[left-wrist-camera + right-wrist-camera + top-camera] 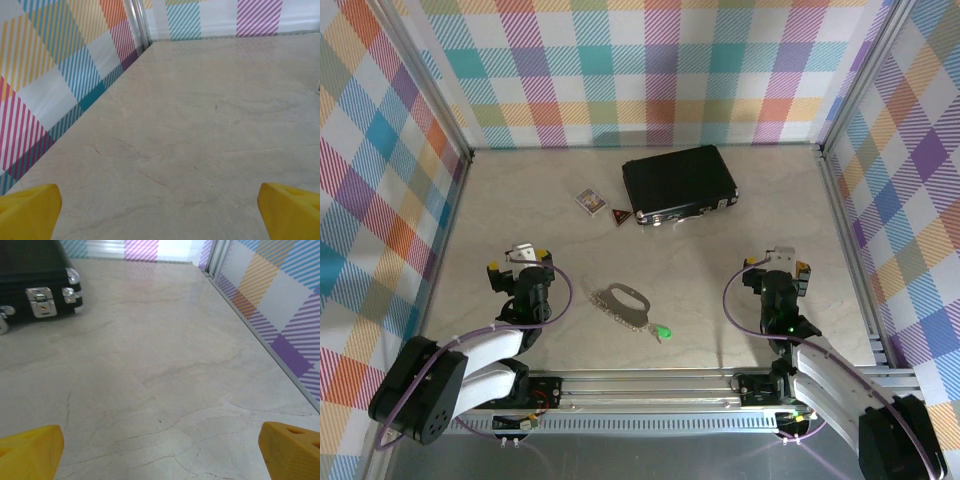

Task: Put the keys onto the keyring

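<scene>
Keyring (618, 300): lying at bench (720, 230) near edge, centre.
Key (662, 329): green-headed, lying just right of it.
Left gripper (522, 262): hanging spread, empty.
Right gripper (777, 262): likewise spread, empty.
Approach: probably left pinning ring, right pinching key.

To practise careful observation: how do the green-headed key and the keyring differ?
The key is far smaller than the keyring. The key has a bright green head; the keyring is all silvery. The keyring forms an open loop; the key does not. Both lie on the table.
</scene>
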Controlling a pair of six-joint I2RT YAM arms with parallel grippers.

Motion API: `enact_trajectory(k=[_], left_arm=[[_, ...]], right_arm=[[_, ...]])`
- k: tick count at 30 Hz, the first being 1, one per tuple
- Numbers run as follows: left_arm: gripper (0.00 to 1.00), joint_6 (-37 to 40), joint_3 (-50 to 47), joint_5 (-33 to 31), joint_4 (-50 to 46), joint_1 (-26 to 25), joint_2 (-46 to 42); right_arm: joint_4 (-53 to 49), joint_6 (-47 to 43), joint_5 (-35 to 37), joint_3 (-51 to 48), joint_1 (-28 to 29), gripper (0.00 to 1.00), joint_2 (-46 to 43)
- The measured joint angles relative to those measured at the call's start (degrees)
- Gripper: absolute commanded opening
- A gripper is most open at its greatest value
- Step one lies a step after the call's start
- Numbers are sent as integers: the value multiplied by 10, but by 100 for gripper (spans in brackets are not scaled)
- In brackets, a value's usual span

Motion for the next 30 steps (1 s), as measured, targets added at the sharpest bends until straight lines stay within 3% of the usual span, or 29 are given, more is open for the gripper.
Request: enact_trajectory(k=[7, 15, 22, 30], left_arm=[[100, -9, 10, 37, 68, 35, 57], [100, -13, 23, 73, 131, 56, 118], [100, -17, 26, 89, 200, 68, 181], [100, -17, 46, 103, 211, 69, 202]], right_arm=[[75, 2, -47, 24, -50, 99, 126], [148, 24, -121, 50, -118, 99, 193], [166, 33, -155, 71, -130, 99, 225], [197, 33, -174, 92, -147, 99, 281]])
